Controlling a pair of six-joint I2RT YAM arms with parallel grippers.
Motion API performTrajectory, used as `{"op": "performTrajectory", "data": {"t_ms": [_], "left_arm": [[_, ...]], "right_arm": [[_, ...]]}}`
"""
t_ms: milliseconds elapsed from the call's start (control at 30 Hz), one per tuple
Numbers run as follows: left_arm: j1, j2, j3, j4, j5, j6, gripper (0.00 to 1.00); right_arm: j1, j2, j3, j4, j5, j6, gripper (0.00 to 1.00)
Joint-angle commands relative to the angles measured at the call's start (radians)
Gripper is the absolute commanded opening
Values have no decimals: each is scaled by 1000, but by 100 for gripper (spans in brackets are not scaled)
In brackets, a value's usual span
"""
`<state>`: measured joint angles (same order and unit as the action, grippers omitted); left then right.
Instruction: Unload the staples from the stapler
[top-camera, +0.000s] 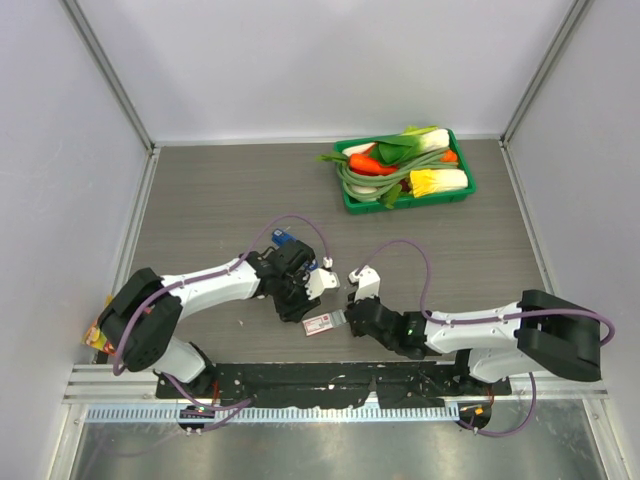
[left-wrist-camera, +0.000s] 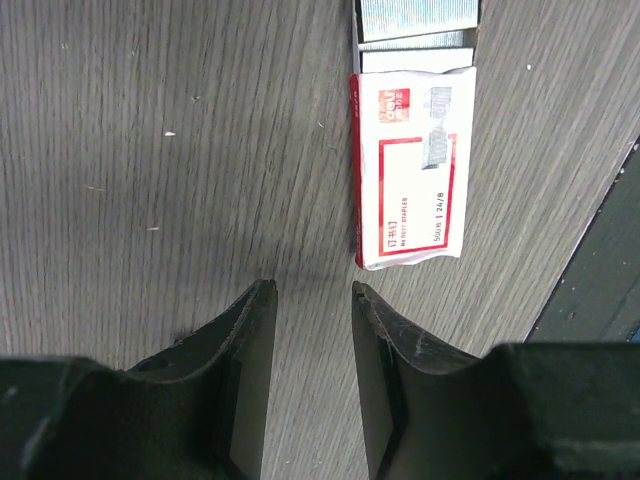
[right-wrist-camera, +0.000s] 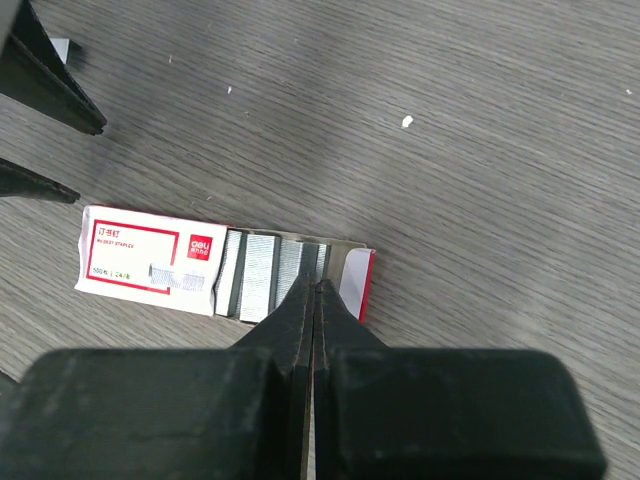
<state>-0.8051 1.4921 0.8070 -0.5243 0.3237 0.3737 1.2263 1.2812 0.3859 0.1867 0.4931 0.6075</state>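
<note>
Silvery staples (right-wrist-camera: 258, 275) in box (right-wrist-camera: 145, 260), shut right claw (right-wrist-camera: 312, 283) touching them; left claw (left-wrist-camera: 312, 287) parted, empty, nearby.

The top camera looks down from high up behind the arms and sees the whole desk (top-camera: 220, 200). The wrist cameras sit close, looking down past the left fingers (left-wrist-camera: 240, 350) and the right fingers (right-wrist-camera: 290, 320). All three see the red-and-white box (top-camera: 318, 323) right by the fingers.

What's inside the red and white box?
Rows of silvery staples show in its slid-out tray. Whatever sits under the sleeve is covered.
</note>
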Motion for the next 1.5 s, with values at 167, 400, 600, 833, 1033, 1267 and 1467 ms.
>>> {"op": "performTrajectory", "data": {"t_ms": [167, 400, 600, 833, 1033, 1267, 1467], "left_arm": [[-5, 7, -8, 49, -6, -2, 40], [-6, 5, -8, 50, -5, -4, 40], [-6, 2, -12, 55, -9, -7, 39], [-6, -1, -15, 53, -14, -4, 40], [-6, -3, -15, 52, -18, 1, 40], [-6, -10, -15, 49, -25, 1, 39], [-6, -20, -14, 43, -31, 4, 39]], "right_arm": [[-2, 27, 39, 31, -10, 9, 1], [2, 30, 47, 33, -13, 2, 1], [24, 44, 79, 11, 5, -23, 1], [39, 72, 100, -1, 12, -35, 1], [41, 86, 93, -6, 10, -28, 1], [42, 121, 79, -4, 4, -22, 1], [56, 84, 99, -70, 30, -46, 1]]}}
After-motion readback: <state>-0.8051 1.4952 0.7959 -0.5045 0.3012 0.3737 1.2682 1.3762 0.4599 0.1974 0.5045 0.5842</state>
